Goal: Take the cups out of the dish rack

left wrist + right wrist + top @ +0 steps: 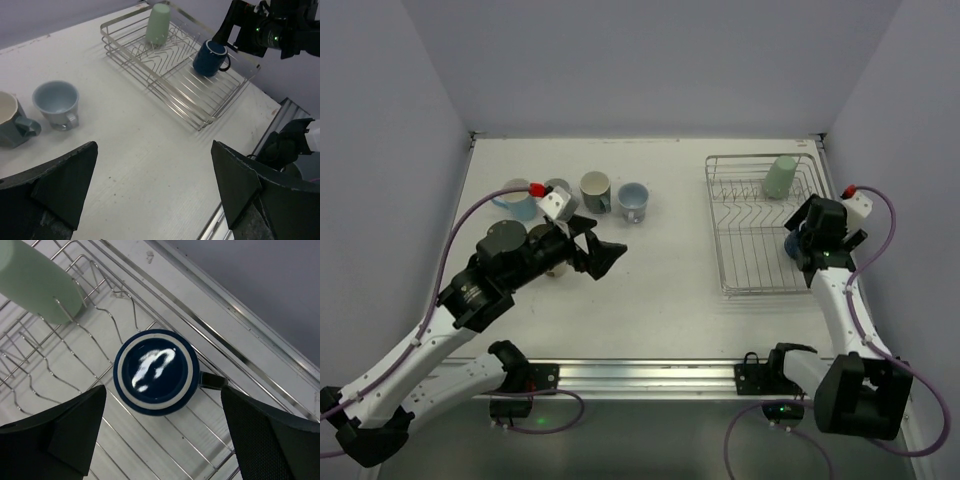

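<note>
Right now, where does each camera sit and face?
Top external: above and behind, looking down on the table; left arm and right arm show.
Left wrist: on the left end effector, facing the dish rack; own fingers below.
Right wrist: on the right end effector, straight down on the dark blue cup; own fingers below.
Both wrist views share that cup and the pale green cup.

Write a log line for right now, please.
left gripper: open, empty | right gripper: open over dark blue cup | dish rack: also pale green cup
</note>
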Available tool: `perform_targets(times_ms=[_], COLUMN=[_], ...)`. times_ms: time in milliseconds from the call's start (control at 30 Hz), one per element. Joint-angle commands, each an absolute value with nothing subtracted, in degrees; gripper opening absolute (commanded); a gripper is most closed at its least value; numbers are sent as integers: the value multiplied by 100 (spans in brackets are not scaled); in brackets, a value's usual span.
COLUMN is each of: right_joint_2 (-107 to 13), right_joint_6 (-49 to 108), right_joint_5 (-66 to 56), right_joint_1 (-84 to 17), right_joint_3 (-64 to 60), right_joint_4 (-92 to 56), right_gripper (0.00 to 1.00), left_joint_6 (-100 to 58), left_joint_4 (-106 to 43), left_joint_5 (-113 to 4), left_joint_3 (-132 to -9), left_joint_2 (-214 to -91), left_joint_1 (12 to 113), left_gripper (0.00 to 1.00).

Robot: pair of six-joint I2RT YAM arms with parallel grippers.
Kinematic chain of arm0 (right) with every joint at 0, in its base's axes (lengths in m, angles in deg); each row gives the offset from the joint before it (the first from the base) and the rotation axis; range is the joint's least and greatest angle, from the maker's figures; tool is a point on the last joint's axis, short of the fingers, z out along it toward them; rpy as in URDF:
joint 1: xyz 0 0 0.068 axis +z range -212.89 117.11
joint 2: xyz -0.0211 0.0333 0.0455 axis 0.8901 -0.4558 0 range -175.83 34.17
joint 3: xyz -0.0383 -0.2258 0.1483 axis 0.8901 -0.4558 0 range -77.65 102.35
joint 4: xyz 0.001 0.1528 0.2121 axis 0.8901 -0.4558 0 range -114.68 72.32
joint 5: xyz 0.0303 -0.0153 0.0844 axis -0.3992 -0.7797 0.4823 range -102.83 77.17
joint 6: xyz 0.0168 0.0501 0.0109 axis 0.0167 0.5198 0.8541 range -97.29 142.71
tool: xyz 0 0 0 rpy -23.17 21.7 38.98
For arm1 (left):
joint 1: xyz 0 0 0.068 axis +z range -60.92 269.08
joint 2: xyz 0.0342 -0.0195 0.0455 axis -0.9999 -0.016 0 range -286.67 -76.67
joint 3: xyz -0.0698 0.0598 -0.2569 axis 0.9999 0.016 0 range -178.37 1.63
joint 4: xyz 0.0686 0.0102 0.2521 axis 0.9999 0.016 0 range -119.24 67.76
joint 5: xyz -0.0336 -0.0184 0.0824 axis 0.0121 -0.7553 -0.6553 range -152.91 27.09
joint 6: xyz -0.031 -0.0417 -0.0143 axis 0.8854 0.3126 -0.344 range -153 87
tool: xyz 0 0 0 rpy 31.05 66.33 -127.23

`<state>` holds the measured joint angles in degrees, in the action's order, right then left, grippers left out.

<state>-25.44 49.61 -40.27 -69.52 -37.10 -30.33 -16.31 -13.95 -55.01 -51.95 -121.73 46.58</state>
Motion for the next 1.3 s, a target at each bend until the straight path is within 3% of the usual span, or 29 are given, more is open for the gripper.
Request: perform_targets(times_ms=[0, 300, 700, 1267], right_joint_2=[-2892, -3930, -4352, -5178], right_joint_6=[4619, 4048, 4047, 3731], right_joint_5=[-4017, -2322, -1485, -3023], right_joint_1=[-7202, -7783, -7836, -6913], right_joint_3=[-3187, -2650, -2746, -1771], right_joint_4=[-2964, -2876, -2832, -4123], right_gripper=[99, 99, 99, 99], left_joint_6=[-1999, -2237, -2254, -2281], left_joint_4=[-1034, -1421, -1474, -1413], left_joint_5=[-5843, -5615, -5658, -5921], left_joint_3=[-4866, -4452, -4214, -4249], left_joint_2=[-11772, -11771, -11622, -11789], left_joint_1=[4681, 4654, 4531, 4531], left_gripper=[100, 100, 100, 100])
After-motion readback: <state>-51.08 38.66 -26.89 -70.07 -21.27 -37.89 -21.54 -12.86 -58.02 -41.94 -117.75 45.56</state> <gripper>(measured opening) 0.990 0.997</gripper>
